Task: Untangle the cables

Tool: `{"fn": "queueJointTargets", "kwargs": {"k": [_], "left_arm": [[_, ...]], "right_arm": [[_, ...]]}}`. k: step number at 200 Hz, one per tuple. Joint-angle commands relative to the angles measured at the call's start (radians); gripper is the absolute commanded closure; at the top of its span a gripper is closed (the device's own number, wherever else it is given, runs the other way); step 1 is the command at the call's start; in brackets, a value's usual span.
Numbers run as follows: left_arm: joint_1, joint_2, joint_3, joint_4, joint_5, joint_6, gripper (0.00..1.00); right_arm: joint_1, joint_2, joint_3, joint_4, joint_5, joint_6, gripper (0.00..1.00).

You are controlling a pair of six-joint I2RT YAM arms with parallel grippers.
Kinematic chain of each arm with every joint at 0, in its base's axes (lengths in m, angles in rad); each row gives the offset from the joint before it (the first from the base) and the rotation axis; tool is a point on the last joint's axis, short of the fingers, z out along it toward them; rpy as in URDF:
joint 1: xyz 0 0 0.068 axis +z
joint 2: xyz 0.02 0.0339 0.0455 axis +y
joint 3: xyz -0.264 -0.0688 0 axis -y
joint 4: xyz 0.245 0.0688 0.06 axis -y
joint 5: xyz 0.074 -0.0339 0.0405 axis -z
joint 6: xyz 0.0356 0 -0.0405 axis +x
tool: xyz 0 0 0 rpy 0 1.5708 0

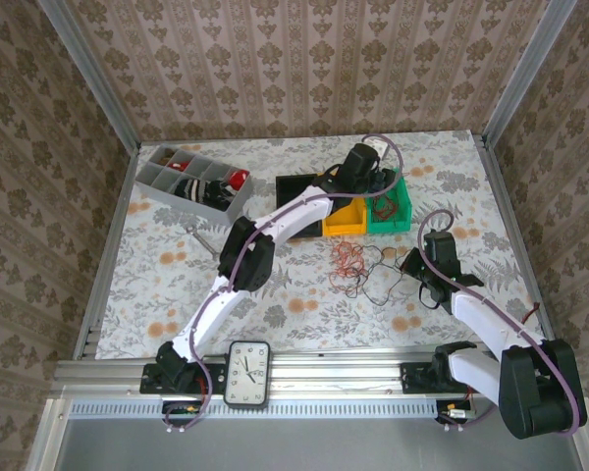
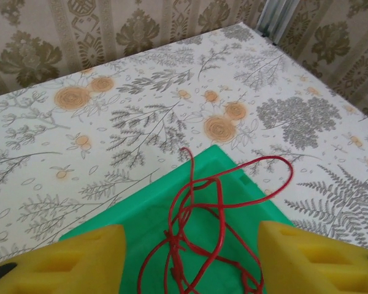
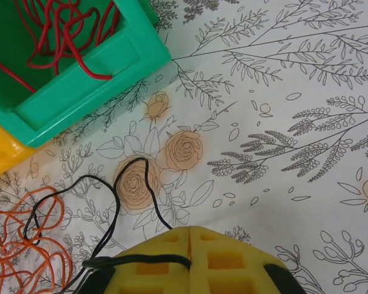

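Cables here are thin, limp wire. I judge them light and springy in their loops, and likely to snag and drag a neighbour along when pulled. Each is best pinched on one free strand at the outer edge of its bundle, away from the crossings.

The red cable [image 2: 175, 242] lies heaped inside the green bin [image 2: 147, 196] just right of the yellow bin, with one loop hanging out over the bin's rim. The left claw [image 2: 191, 245] hangs over it, released, its yellow pads wide apart with the wire loose between them.

The orange cable [image 3: 24, 245] is coiled on the table near the bin. The dark cable [image 3: 118, 199] wanders just right of it, and their loops overlap at the edge. The right claw [image 3: 190, 245] is clenched, and a strand of the dark cable runs into the seam between its pads, so it appears to be grasping that wire.

No brand or label can be read. A clock [image 1: 247, 373] sits on the near rail, its numerals too small to make out.
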Motion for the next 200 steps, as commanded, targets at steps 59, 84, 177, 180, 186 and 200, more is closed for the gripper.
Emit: {"fn": "queueJointTargets", "kwargs": {"k": [59,84,177,180,186,200], "left_arm": [[0.039,-0.572,-0.654,0.035,0.242,0.182,0.36],[0.038,-0.672,-0.841,-0.070,0.303,0.275,0.36],[-0.052,-0.480,-0.794,-0.221,0.208,0.356,0.34],[-0.054,-0.473,-0.791,-0.225,0.205,0.355,0.34],[-0.058,-0.463,-0.784,-0.229,0.198,0.355,0.34],[-0.064,-0.439,-0.774,-0.239,0.189,0.355,0.35]], "right_arm": [[-0.005,-0.061,-0.001,-0.022,-0.054,-0.044,0.97],[-0.005,-0.067,0.003,-0.016,-0.073,-0.059,0.97],[-0.003,-0.090,0.044,-0.051,-0.067,-0.059,0.96],[-0.002,-0.090,0.043,-0.051,-0.069,-0.058,0.96],[-0.002,-0.092,0.044,-0.051,-0.069,-0.058,0.96],[-0.002,-0.092,0.043,-0.051,-0.070,-0.056,0.96]]}}
